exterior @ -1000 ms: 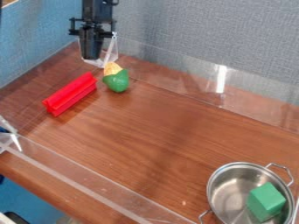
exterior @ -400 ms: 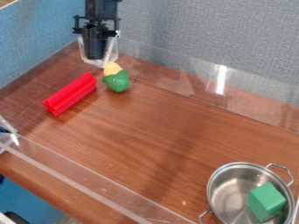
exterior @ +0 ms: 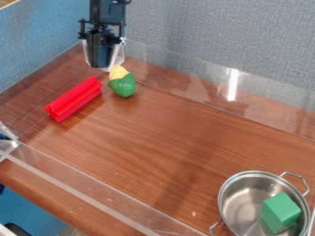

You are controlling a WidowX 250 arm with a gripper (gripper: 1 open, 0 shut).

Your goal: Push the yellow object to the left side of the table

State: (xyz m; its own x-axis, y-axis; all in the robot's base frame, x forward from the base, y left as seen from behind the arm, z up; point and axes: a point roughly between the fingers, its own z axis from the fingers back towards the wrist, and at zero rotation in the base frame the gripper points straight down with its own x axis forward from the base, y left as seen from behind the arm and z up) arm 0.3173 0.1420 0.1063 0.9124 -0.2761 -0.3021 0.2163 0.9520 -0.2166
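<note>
Brown wood-grain table (exterior: 172,147) is filling most of the frame, with low clear plastic walls edging it. Near the upper left, the yellow object (exterior: 121,83), pale yellow over green, is sitting just right of a red rectangular block (exterior: 75,99). Directly above it, the black gripper (exterior: 103,63) is hanging with its jaws together, holding nothing, its tip next to the toy's yellow end. At lower right, 1 green cube (exterior: 281,214) is lying inside a steel pot (exterior: 241,195).
</note>
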